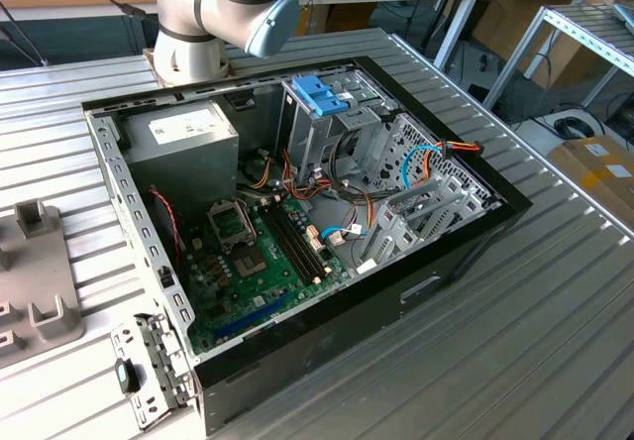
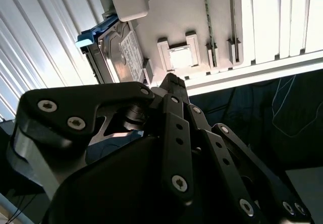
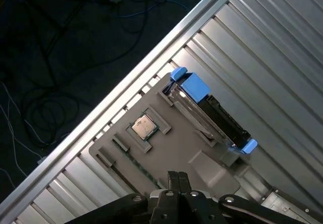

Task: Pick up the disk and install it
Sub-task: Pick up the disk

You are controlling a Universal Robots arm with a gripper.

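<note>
- In the exterior view, a grey fixture plate (image 1: 45, 306) lies at the left edge of the ribbed tabletop (image 1: 515, 361). To its right sits the open computer case (image 1: 327, 346), with its drive cage (image 1: 327, 128) upright.
- In the first wrist view, the disk (image 3: 209, 114) stands on edge in a fixture plate, near a processor chip (image 3: 145, 126).
- The end effector (image 3: 177, 177) hovers above, apart from the disk, fingers pressed together on nothing.
- Judged: the disk is not yet picked up, so installation remains too.

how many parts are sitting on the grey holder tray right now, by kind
disk: 1
processor chip: 1
memory stick: 2
total: 4, all on the grey holder tray
</note>
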